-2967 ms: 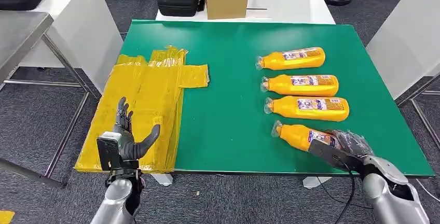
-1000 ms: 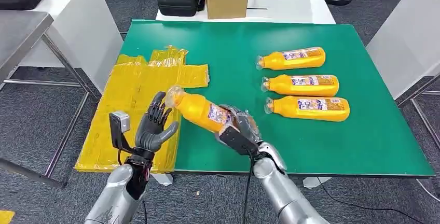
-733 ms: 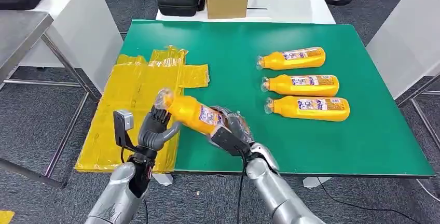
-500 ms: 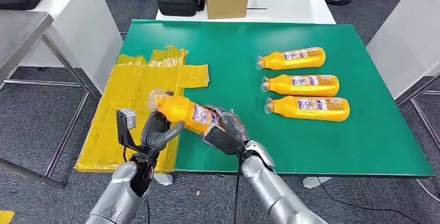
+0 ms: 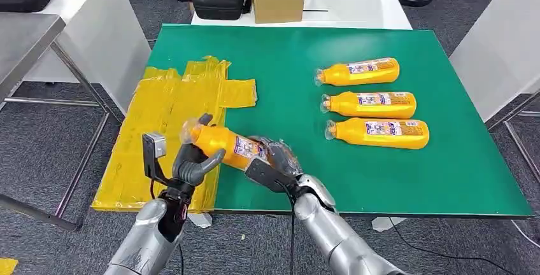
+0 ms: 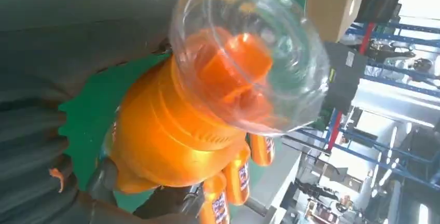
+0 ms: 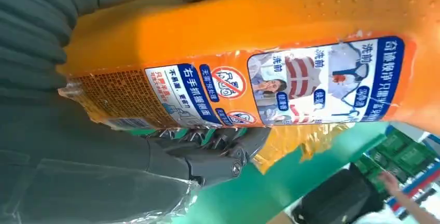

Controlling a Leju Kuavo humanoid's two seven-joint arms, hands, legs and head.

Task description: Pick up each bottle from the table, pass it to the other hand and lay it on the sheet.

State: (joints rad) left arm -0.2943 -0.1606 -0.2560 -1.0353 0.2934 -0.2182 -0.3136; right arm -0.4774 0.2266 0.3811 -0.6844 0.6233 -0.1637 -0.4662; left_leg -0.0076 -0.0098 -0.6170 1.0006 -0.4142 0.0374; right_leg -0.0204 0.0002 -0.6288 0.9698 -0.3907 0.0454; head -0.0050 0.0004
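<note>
With the bottle (image 5: 224, 144) held in mid-air over the sheet's (image 5: 167, 111) edge, right hand (image 5: 270, 166) gripping its base and left hand (image 5: 191, 160) cupping its neck, an early right-hand release could drop it.

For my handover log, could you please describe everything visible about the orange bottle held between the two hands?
The orange bottle looks like plastic, with a clear domed cap over an orange nozzle and a blue-and-white printed label. It is held off the table, tilted, cap toward the yellow sheet. The right hand grips its labelled base end; the left hand is open around its neck end.
</note>
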